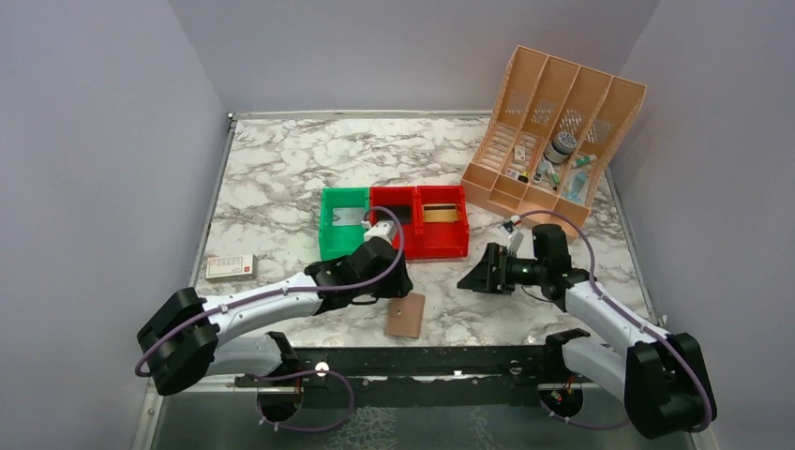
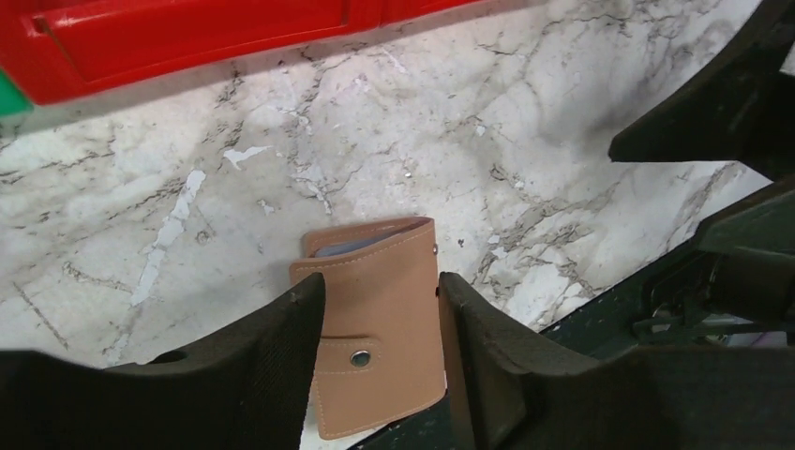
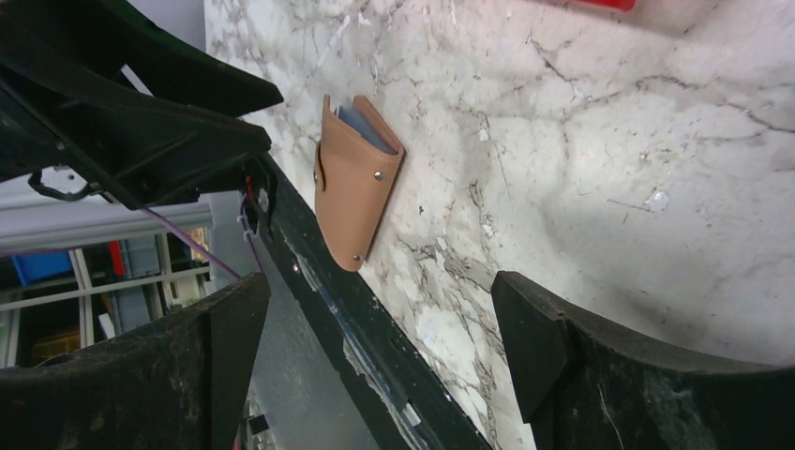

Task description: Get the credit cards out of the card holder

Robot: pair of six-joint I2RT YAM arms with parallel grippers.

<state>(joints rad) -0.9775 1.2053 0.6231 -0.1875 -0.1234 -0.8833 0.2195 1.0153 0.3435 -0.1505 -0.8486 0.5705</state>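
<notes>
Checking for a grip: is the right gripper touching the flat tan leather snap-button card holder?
Apart. Top external view shows bare marble between the right gripper and the card holder.

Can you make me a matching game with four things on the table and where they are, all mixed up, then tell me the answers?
Things:
1. card holder
2. green bin
3. peach file organizer
4. small white and red box

Places:
A. far right corner of the table
B. by the left edge
C. middle of the near edge
D. just left of the red bins

Pairs: 1-C, 2-D, 3-A, 4-B
</notes>
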